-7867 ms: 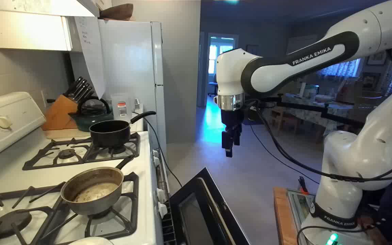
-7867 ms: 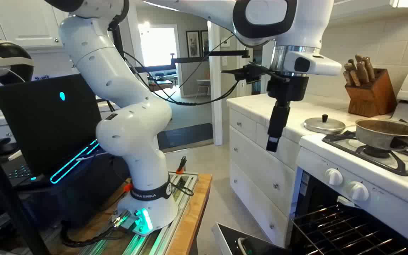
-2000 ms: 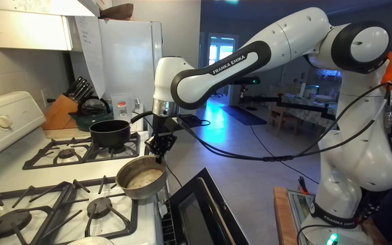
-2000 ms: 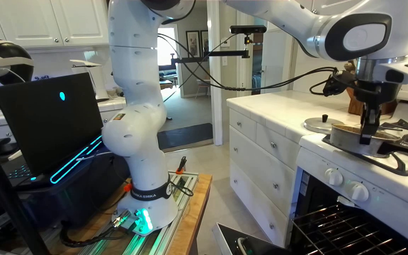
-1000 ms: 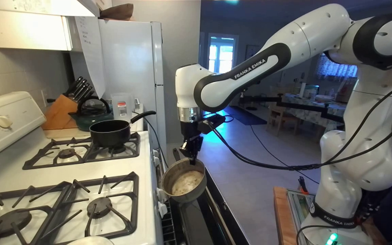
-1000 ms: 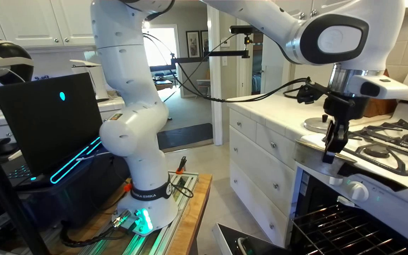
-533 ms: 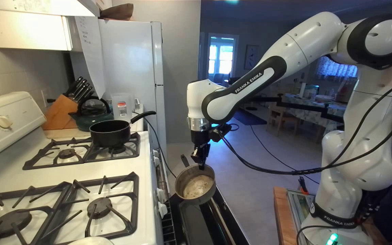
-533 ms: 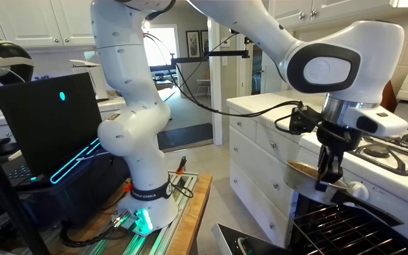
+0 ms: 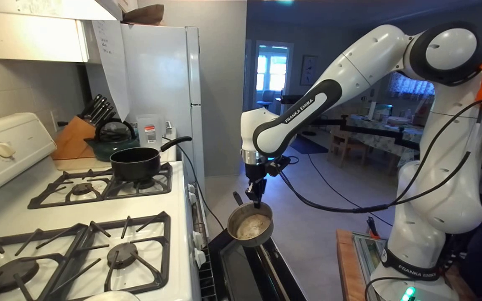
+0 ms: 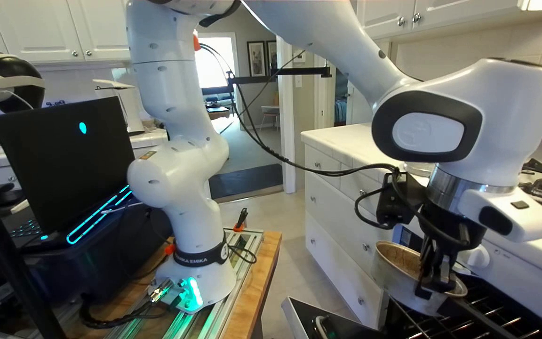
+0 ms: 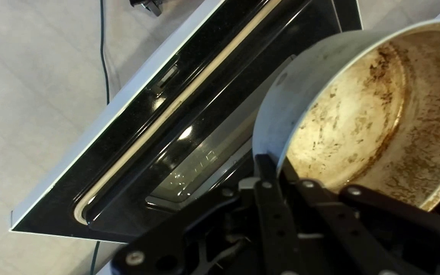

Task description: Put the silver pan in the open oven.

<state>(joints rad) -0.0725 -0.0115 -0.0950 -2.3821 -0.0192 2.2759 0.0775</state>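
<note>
One silver pan (image 11: 365, 110), round, tilted; brown-stained inside

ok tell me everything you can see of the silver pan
The pan is round, apparently metal, dull grey outside, pale tan and brown-stained inside, with a long dark handle. It looks empty. The gripper pinches its wall, one finger inside, one outside. It hangs tilted, seemingly lower away from the handle; the wrist view shows it above the open oven door. No other contact is clear.
</note>
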